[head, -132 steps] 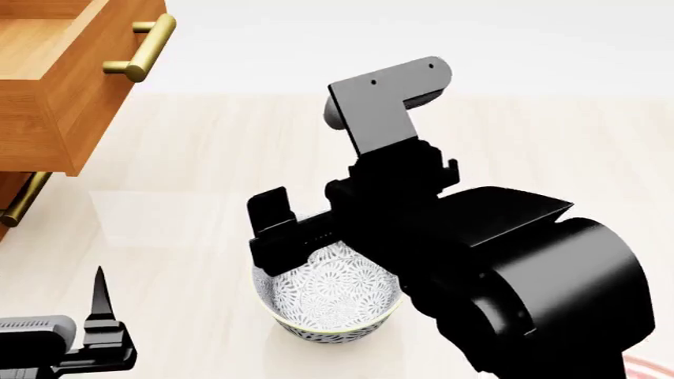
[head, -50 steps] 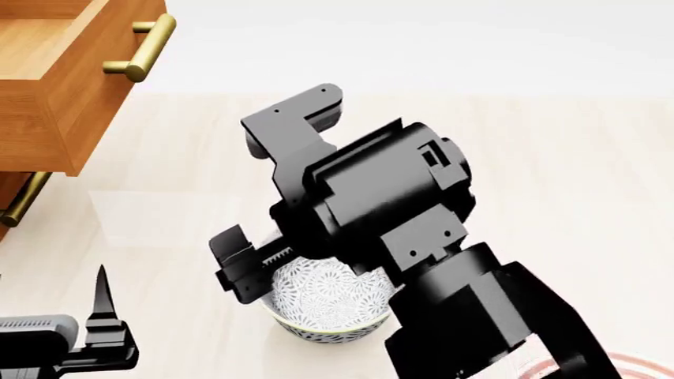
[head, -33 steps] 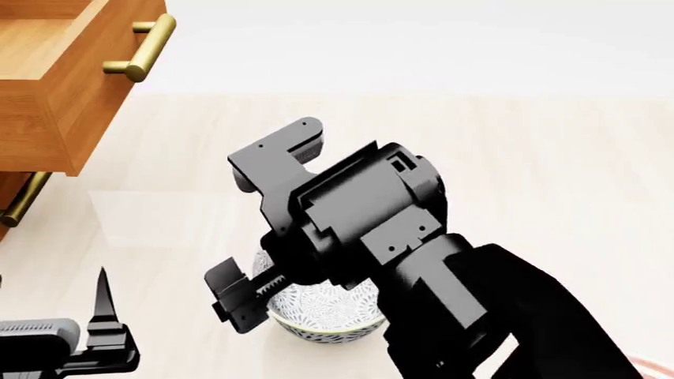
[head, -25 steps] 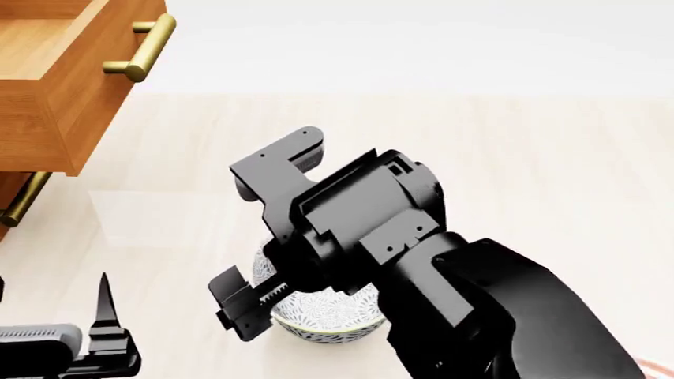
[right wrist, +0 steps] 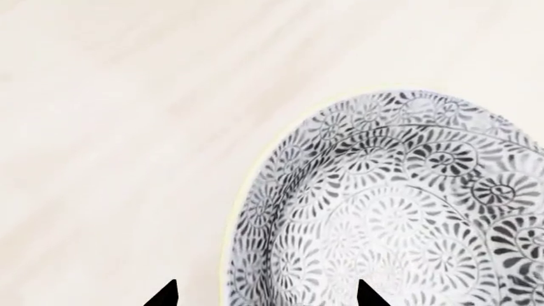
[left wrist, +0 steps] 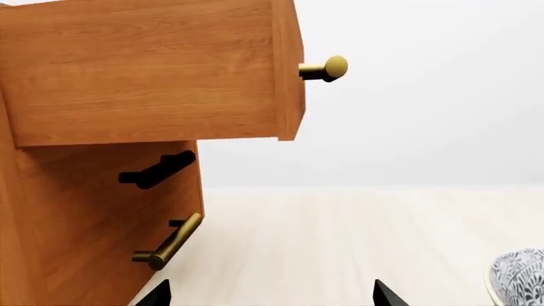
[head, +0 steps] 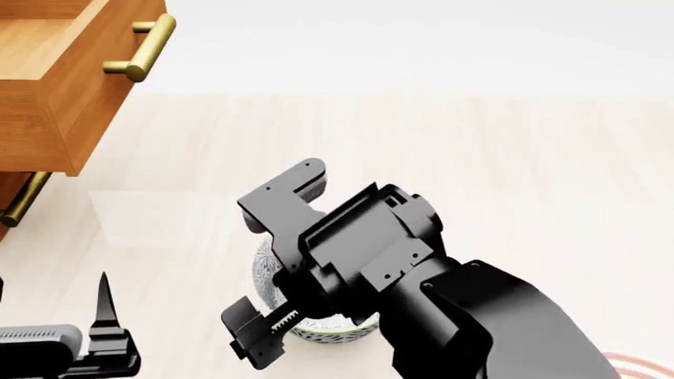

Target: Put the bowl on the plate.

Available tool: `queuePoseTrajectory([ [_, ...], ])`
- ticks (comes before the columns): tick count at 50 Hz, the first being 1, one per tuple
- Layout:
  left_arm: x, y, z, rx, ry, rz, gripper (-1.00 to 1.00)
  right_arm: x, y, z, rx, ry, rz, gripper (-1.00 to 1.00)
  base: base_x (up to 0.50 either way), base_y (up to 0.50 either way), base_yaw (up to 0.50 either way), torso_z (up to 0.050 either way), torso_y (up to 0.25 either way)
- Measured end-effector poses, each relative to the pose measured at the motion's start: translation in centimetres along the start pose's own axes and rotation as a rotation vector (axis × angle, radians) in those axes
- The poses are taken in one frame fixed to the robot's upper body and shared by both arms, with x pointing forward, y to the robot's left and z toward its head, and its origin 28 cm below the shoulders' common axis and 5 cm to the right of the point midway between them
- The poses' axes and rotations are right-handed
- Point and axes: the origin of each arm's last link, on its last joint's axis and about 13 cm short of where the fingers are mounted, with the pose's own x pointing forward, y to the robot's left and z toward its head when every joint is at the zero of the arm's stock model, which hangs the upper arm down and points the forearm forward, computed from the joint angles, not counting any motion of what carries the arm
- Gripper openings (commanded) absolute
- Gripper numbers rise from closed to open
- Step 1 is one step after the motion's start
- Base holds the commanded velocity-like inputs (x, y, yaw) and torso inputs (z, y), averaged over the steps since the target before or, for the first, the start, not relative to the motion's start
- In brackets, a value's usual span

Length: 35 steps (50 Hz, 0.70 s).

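Bowl [right wrist: 383, 210] on tabletop [head: 506, 158], under right gripper [right wrist: 265, 294]. Gripper spread, one tip over bowl's inside, one outside rim. Likely rigid, glazed, slippery, breakable: pinch rim wall. Plate [head: 645, 368] edge at near right corner, well away from bowl. Left gripper [left wrist: 265, 294] spread, empty, left of bowl.

A home-like room: wooden drawer unit [head: 63, 79] with brass handles [head: 145, 47]

Bowl [head: 276, 276] mid-table beneath right tool [right wrist: 265, 294]; plate [head: 645, 366] right, drawer cabinet [head: 63, 79] far left.
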Motion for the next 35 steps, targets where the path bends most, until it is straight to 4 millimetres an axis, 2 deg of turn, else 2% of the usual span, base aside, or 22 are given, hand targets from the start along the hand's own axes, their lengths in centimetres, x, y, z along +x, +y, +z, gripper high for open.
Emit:
queuePoseTrajectory([
  [34, -0.1, 0.0, -0.4, 0.003, 0.002, 0.000, 1.00, 1.2, 0.3, -0.9, -0.071, 0.008, 0.001, 1.00, 0.00, 0.00, 0.00, 0.000, 0.000],
  [35, -0.1, 0.0, -0.4, 0.003, 0.002, 0.000, 1.00, 1.2, 0.3, -0.9, -0.072, 0.008, 0.001, -1.00, 0.00, 0.00, 0.00, 0.000, 0.000],
])
